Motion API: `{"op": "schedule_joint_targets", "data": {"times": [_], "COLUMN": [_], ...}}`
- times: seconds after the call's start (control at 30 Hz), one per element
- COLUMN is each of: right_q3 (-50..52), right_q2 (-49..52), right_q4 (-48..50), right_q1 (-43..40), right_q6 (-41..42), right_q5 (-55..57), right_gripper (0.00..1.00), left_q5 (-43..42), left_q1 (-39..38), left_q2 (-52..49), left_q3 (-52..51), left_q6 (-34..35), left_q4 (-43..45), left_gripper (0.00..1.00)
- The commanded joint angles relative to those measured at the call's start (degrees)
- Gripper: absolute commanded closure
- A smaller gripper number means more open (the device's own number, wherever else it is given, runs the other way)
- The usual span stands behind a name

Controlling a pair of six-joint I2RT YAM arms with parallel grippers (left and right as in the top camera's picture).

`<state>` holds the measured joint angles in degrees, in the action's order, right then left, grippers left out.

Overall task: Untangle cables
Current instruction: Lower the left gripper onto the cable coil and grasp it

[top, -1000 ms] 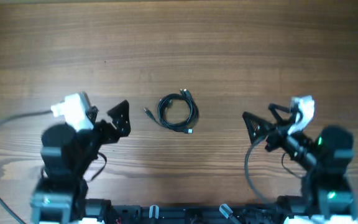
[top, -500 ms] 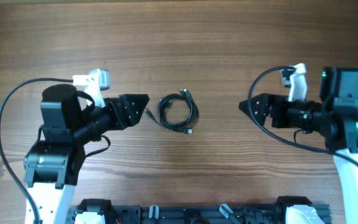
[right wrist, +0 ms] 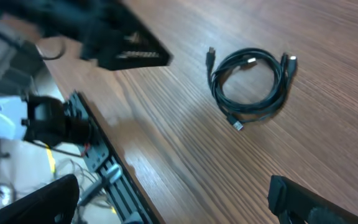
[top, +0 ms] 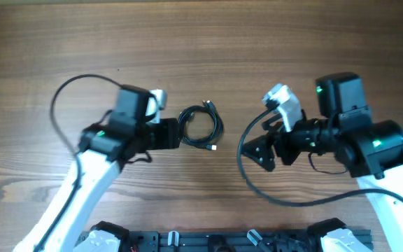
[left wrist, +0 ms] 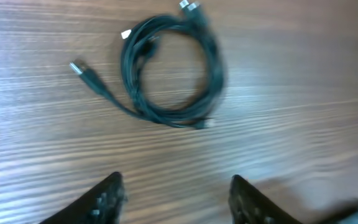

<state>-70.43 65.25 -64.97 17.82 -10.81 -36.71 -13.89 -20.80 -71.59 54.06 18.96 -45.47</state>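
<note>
Brown wooden bench top (top: 201,42) has thin black looped cables (top: 200,126) near its middle, between my left gripper (left wrist: 176,186) and right gripper (right wrist: 169,186), both open, likely to grab them.

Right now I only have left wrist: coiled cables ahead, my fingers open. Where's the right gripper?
Observer: Overhead, the right gripper is on the opposite side of the cables, apart from them.
Operator: Holding anything?
Observer: No. The right wrist view shows its fingers spread wide with nothing between them.
Operator: How close is mine?
Observer: Overhead, the left gripper overlaps the cables' near edge. It's still well above them.
</note>
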Motion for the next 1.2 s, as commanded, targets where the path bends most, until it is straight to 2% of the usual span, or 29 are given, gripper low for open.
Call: {"op": "schedule_joint_targets", "data": {"times": [0.0, 0.07, 0.1, 0.2, 0.5, 0.7, 1.0, 1.17], "right_q3": [-1.2, -1.2, -1.2, -1.2, -1.2, -1.2, -1.2, -1.1], "right_q2": [-0.2, -0.2, -0.2, -0.2, -0.2, -0.2, -0.2, -0.2], "right_q4": [0.7, 0.6, 0.7, 1.7, 2.2, 2.3, 1.5, 1.2], "right_q1": [1.3, 1.3, 1.3, 1.3, 1.3, 1.3, 1.3, 1.3], "right_q6": [10.7, 22.9, 26.4, 31.1, 31.4, 31.8, 31.8, 31.8], "right_q5": [16.2, 27.8, 30.2, 28.8, 27.9, 27.8, 27.7, 27.7], "right_gripper": [0.00, 0.00, 0.00, 0.00, 0.00, 0.00, 0.00, 0.00], "left_q5": [12.1, 14.7, 16.6, 18.9, 17.7, 16.4, 18.5, 20.4], "left_q1": [-3.8, -4.5, -4.8, -4.8, -5.2, -8.6, -16.1, -16.4], "left_q2": [-5.4, -7.8, -9.6, -12.5, -19.5, -21.1, -24.8, -24.9], "left_q3": [0.7, 0.7, 0.7, 0.7, 0.7, 0.7, 0.7, 0.7], "left_q6": [2.7, 5.7, 8.0, 12.5, 28.3, 37.4, 43.6, 44.5], "left_q4": [1.6, 2.4, 3.1, 5.0, 12.1, 14.2, 16.6, 15.9], "left_gripper": [0.50, 0.50, 0.50, 0.50, 0.51, 0.52, 0.51, 0.50]}}
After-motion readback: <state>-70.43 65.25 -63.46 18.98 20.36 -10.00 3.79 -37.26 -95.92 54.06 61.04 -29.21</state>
